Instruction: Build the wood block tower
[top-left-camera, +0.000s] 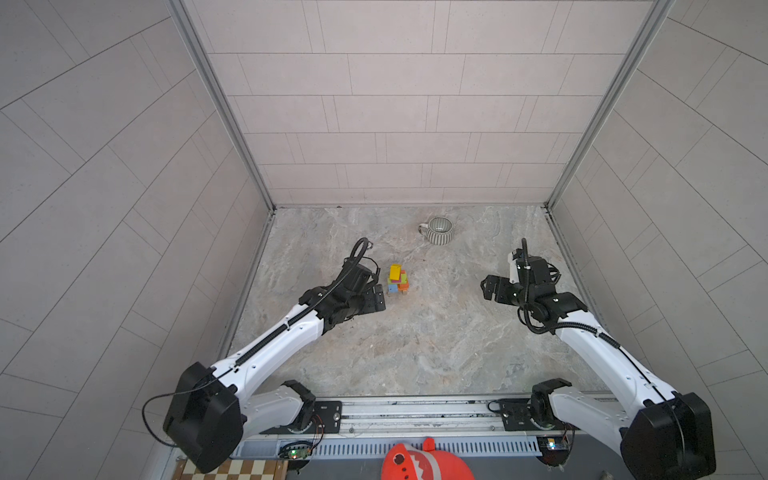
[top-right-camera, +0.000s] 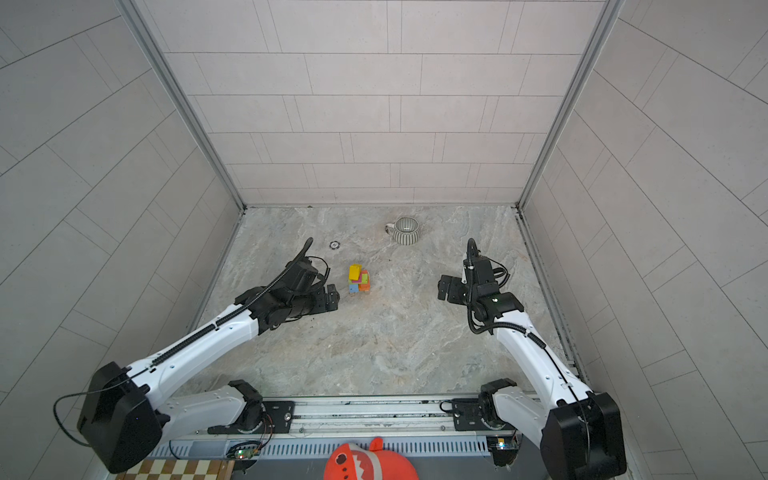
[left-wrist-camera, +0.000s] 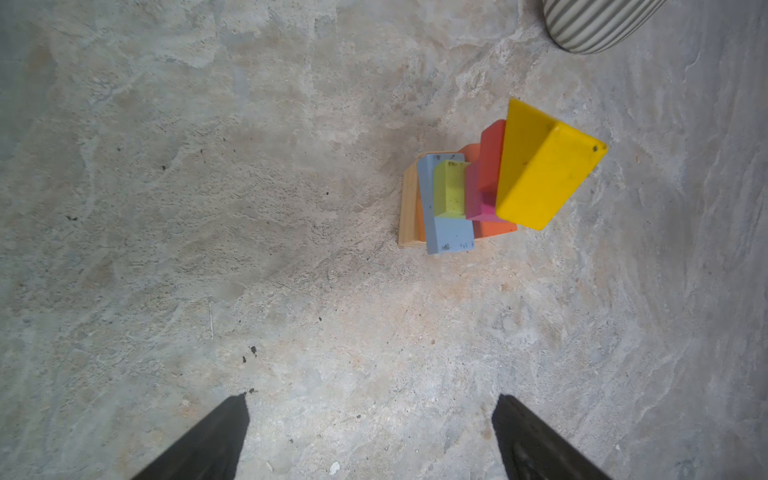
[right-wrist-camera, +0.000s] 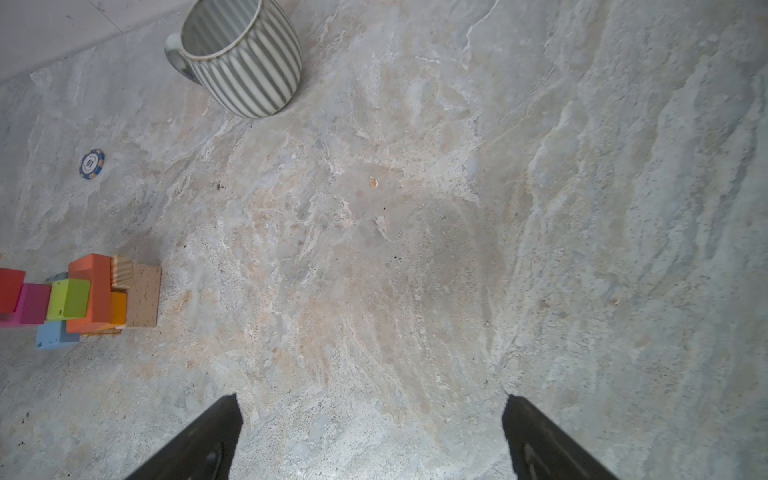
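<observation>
The wood block tower (top-left-camera: 398, 280) (top-right-camera: 358, 279) stands mid-table: a tan brick at the base, then blue, orange, green, magenta and red bricks, with a yellow brick (left-wrist-camera: 540, 174) on top, turned askew. My left gripper (top-left-camera: 379, 297) (top-right-camera: 332, 297) hovers just left of the tower, open and empty. In the left wrist view its gripper (left-wrist-camera: 372, 399) has only bare table between the fingers, with the tower (left-wrist-camera: 457, 199) ahead. My right gripper (top-left-camera: 486, 286) (top-right-camera: 442, 286) (right-wrist-camera: 372, 397) stands open and empty well to the right, with the tower (right-wrist-camera: 83, 295) at that view's edge.
A grey-and-white striped mug (top-left-camera: 438, 230) (top-right-camera: 405, 230) (right-wrist-camera: 245, 58) stands at the back, behind the tower and to its right. A small round chip (top-right-camera: 334, 245) (right-wrist-camera: 92, 164) lies behind my left gripper. Tiled walls close three sides. The arms' rail (top-left-camera: 415, 411) runs along the front.
</observation>
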